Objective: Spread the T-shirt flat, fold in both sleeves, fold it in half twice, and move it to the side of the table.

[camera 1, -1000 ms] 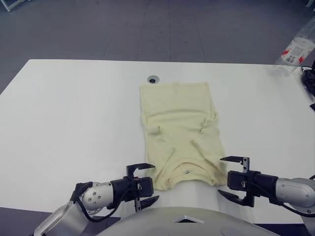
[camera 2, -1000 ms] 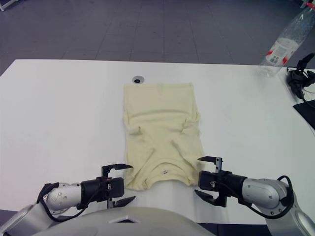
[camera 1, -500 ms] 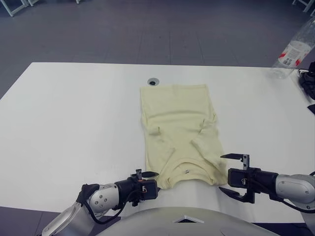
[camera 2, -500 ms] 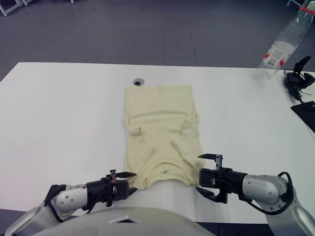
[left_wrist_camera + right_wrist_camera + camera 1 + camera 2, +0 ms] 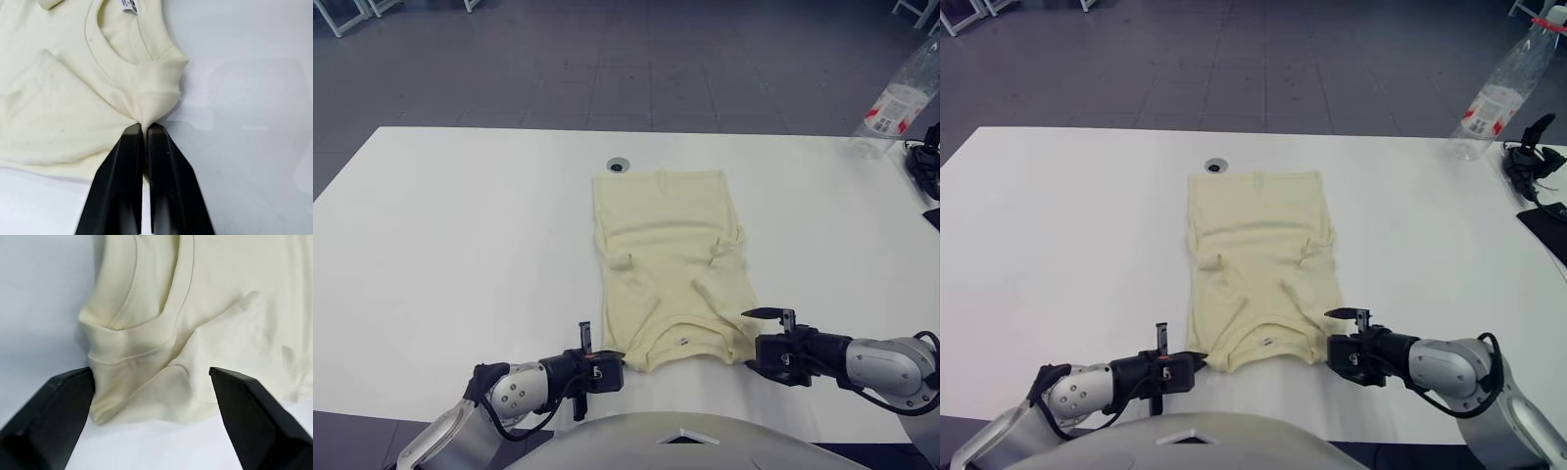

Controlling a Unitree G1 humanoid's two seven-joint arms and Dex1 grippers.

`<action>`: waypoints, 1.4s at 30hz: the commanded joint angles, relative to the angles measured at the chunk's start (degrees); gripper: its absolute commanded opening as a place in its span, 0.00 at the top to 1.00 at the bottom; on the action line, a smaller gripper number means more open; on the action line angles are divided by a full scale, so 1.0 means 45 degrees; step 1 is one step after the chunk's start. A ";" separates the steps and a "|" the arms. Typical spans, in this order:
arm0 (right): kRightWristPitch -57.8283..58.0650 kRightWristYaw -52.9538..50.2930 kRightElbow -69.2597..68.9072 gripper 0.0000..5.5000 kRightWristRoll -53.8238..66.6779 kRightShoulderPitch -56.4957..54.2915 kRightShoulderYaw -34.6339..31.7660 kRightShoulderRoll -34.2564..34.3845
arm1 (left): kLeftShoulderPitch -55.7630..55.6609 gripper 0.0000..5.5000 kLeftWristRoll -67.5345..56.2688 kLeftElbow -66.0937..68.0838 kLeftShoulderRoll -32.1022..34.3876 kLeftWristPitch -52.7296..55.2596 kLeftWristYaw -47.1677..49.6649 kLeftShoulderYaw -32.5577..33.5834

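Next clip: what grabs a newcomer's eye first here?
A pale yellow T-shirt, sleeves folded in, lies along the middle of the white table, collar toward the robot. At its near edge the left tool is shut on one shoulder corner; the right tool sits open around the other. A clear bottle stands at the table's far right corner.

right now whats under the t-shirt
The T-shirt lies on the white table, which shows all around it. The tabletop beneath is covered, so anything there cannot be seen. The round table port sits just past its far hem, uncovered.
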 commanded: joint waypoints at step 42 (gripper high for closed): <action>-0.3343 0.6365 -0.0885 0.99 0.6042 0.1087 -0.5025 -0.2352 | 0.5961 1.00 -0.6331 -0.3498 0.2369 -0.3971 -0.4669 0.9507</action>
